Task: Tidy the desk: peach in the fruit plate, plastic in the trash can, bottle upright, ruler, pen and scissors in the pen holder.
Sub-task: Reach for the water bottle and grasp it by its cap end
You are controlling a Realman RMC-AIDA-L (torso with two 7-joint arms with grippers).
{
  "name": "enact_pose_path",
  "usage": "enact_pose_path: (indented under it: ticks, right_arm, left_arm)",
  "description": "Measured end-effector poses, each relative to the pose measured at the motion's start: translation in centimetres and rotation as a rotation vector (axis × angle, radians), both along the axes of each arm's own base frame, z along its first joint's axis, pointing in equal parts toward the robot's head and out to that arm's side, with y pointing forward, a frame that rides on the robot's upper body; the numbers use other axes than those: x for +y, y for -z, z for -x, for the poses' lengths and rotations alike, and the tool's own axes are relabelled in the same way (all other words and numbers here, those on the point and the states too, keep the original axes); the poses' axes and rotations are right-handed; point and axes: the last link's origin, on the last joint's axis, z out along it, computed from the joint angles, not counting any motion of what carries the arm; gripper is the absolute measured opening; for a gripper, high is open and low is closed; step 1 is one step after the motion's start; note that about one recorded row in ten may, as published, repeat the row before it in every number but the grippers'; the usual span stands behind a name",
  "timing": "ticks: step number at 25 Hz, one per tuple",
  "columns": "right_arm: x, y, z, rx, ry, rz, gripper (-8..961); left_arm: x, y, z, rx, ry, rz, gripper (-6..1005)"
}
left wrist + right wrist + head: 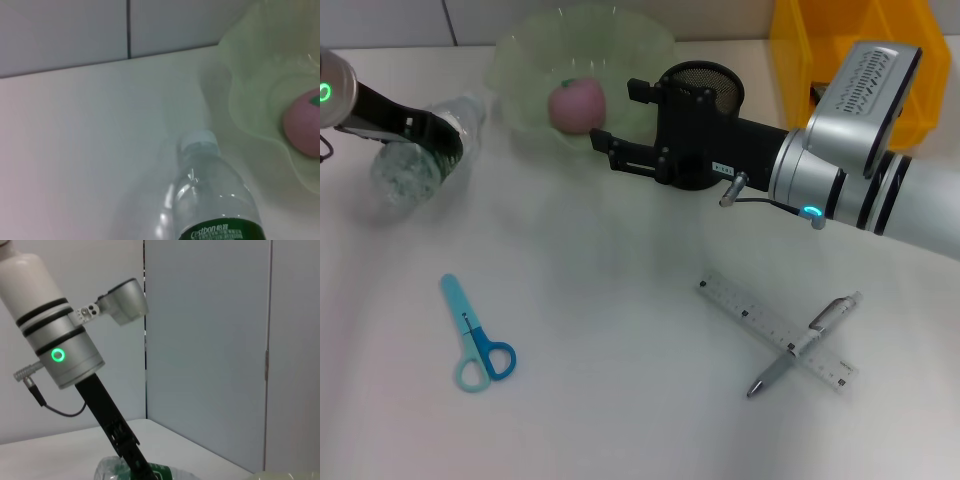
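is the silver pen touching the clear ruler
Touching. In the head view the silver pen lies crosswise on top of the clear plastic ruler, overlapping it near the ruler's nearer end, with no gap showing.

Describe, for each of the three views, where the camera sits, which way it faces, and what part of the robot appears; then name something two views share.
Head view: above, looking down at the desk; left gripper on the bottle, right gripper by the fruit plate.
Left wrist view: along the bottle toward the wall; no robot parts.
Right wrist view: faces across at the left arm.
Shared: the peach appears in head and left wrist views.
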Motion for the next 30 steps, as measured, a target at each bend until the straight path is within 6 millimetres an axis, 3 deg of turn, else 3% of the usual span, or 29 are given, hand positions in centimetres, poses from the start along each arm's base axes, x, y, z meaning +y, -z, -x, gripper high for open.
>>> enact_pose_path:
  ticks: [13,18,21,30]
  right_arm:
    - [0.1,-0.1,0.3,0.010,-0.001,-0.001,784]
    - [0.1,-0.1,0.3,0.010,-0.001,0.000,784]
    - [0.0,-0.1,0.2,0.011,0.000,-0.001,784]
    - [0.0,-0.1,0.1,0.011,0.003,-0.001,784]
  left_arm:
    - [-0.5,-1.3,-0.1,0.015,0.017,-0.019,594]
    - [0.1,-2.3,-1.2,0.051,0.071,-0.006,377]
    - [0.3,-2.4,-1.1,0.055,0.061,0.014,161]
    - [0.6,-1.2,-1.4,0.080,0.044,0.138,517]
